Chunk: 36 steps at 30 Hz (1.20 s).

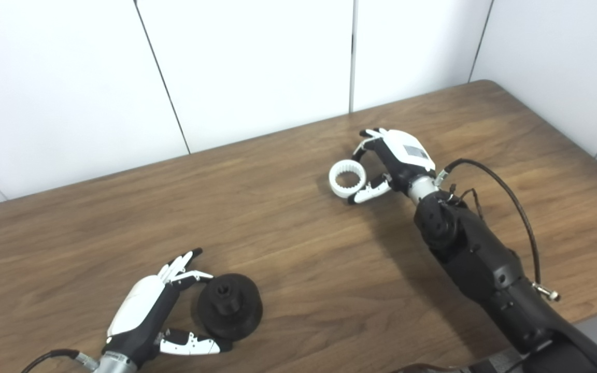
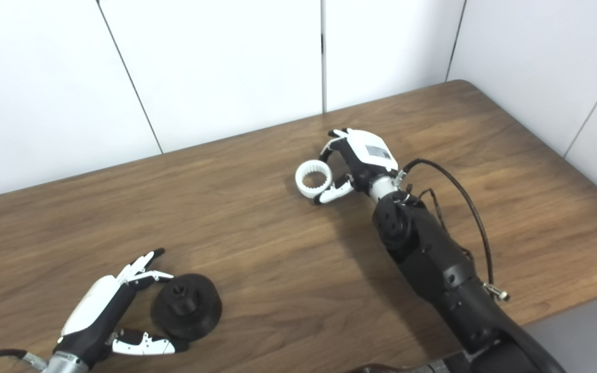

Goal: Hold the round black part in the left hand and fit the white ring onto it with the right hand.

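Note:
The round black part point(image 1: 230, 306) lies on the wooden table point(image 1: 298, 248) at the front left, its hub facing up. My left hand point(image 1: 156, 316) is open beside it, fingers above and thumb below its left side, seemingly touching it. The white ring point(image 1: 347, 178), toothed on the inside, lies flat on the table further back. My right hand point(image 1: 389, 163) is closed around the ring's right side, fingers at its far edge and thumb at its near edge, the ring still resting on the table. Both also show in the right eye view: the black part point(image 2: 187, 306) and the ring point(image 2: 314, 180).
White wall panels point(image 1: 257, 67) stand behind the table's far edge. The table's right corner point(image 1: 490, 85) lies at the back right, and its front edge runs past my right forearm point(image 1: 485, 264). A black cable point(image 1: 511, 199) loops along that arm.

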Each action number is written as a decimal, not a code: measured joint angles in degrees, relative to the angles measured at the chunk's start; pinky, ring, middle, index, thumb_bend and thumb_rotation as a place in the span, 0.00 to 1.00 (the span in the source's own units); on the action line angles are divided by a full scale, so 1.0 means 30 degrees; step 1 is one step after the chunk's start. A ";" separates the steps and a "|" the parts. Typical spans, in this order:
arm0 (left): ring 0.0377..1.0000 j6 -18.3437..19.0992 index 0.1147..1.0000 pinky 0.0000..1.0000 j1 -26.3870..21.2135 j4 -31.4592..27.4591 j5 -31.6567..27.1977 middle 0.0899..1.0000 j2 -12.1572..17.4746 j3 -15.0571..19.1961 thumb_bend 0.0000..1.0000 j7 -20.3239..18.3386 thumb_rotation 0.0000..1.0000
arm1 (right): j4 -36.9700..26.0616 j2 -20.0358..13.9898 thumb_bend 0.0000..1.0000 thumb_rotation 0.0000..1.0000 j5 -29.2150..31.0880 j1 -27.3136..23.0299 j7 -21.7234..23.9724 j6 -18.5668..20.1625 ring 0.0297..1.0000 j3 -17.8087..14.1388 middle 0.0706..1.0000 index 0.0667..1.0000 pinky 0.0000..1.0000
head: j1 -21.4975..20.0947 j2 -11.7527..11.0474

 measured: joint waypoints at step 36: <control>1.00 0.1138 0.60 1.00 -0.0270 -0.0002 0.1081 1.00 -0.1404 -0.0335 0.95 0.0079 0.33 | -0.9490 0.1194 0.52 0.15 0.1880 0.3360 0.2362 -0.0102 0.95 -0.0576 0.90 0.45 0.89 | 0.5652 0.0908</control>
